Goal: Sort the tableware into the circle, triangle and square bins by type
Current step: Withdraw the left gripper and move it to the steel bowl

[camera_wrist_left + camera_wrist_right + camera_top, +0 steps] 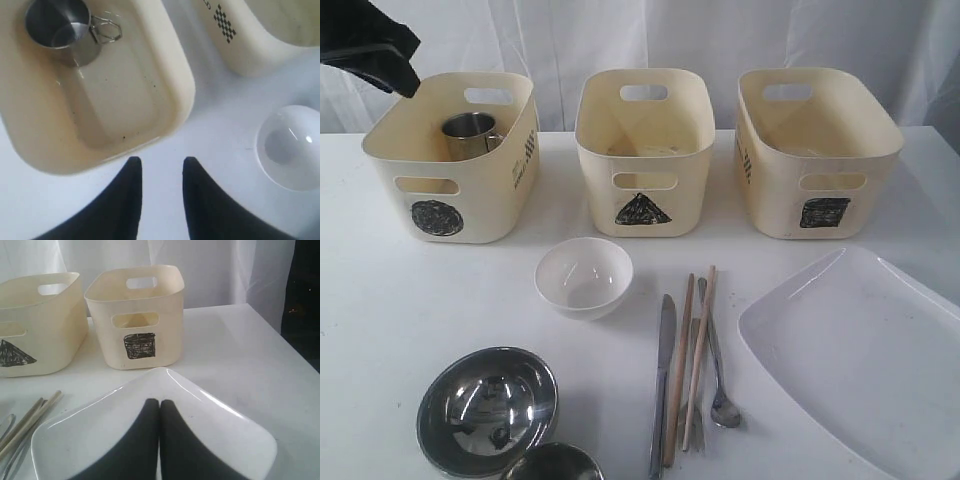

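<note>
Your left claw (161,162) hangs above the cream plastic tub with the black scribbled circle (485,215), fingers apart and nothing between them. Inside that tub, near its far wall, a brushed steel handled mug (57,25) stands upright with its mouth open and its thin wire handle folded out to one side.

With the mug down, the step in hand looks like clearing the circle tub and going for the next round piece. Lift straight up before you swing away, so a finger does not catch the rim and drag the light tub across the white counter (380,300). The second steel mug (552,465) and the polished steel bowl (487,410) sit well in front of the circle tub. The small white bowl (584,277) lies nearer, off the tub's front corner. Smooth steel is likely to slip, so pinch a wall squarely rather than the wire handle.

Your right claw (159,402) is pressed together and empty. It hovers over the large white square plate (210,400), which lies far across the counter from the circle tub.
</note>
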Controlling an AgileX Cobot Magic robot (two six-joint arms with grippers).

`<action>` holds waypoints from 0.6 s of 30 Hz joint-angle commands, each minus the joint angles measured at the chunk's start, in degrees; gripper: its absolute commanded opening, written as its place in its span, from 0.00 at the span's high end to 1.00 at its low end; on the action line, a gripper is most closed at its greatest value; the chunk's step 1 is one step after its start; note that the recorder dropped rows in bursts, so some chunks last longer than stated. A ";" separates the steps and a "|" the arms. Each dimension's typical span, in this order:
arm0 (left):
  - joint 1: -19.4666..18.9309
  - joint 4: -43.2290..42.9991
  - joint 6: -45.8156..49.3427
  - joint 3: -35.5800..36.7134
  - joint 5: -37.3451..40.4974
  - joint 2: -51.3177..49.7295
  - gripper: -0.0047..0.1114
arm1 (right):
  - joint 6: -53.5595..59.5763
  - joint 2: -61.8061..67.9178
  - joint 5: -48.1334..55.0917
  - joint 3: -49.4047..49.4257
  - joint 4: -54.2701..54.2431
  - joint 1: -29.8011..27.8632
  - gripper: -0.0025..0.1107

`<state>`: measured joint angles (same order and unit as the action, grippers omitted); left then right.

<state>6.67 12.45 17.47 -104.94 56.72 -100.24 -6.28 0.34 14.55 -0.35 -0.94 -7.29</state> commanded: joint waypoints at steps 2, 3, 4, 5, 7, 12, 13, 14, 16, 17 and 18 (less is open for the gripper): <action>0.46 0.61 -0.87 15.49 -2.98 9.88 0.67 | 0.00 -0.34 -0.35 0.35 0.24 0.42 0.98; 0.46 0.91 -0.87 17.72 -4.34 11.13 0.67 | 0.00 -0.34 -0.35 0.35 0.24 0.42 0.98; 0.46 1.27 -0.87 20.49 -5.37 12.65 0.67 | 0.00 -0.34 -0.35 0.35 0.24 0.42 0.98; 0.46 2.07 -0.87 23.13 -7.14 14.17 0.67 | 0.00 -0.34 -0.35 0.35 0.24 0.42 0.98; 0.46 4.05 -0.22 28.05 -9.50 17.12 0.67 | 0.00 -0.34 -0.35 0.35 0.24 0.42 0.98; 0.46 9.99 3.47 37.94 -12.19 23.01 0.67 | 0.00 -0.34 -0.35 0.35 0.24 0.42 0.98; 0.46 12.42 5.21 40.09 -12.17 24.07 0.67 | 0.00 -0.34 -0.35 0.35 0.24 0.42 0.98; 0.46 14.97 6.97 42.22 -12.17 25.07 0.67 | 0.00 -0.34 -0.35 0.35 0.24 0.42 0.98; 0.82 20.55 11.12 48.15 -12.50 26.96 0.67 | 0.00 -0.34 -0.35 0.35 0.24 0.42 0.98; 0.93 21.87 11.88 50.81 -12.81 27.49 0.67 | 0.00 -0.34 -0.35 0.35 0.24 0.42 0.98; 0.93 23.41 13.26 53.65 -13.74 27.60 0.67 | 0.00 -0.34 -0.35 0.35 0.24 0.42 0.98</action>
<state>7.30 32.00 27.98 -55.38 43.71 -73.51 -6.28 0.34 14.55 -0.35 -0.94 -7.29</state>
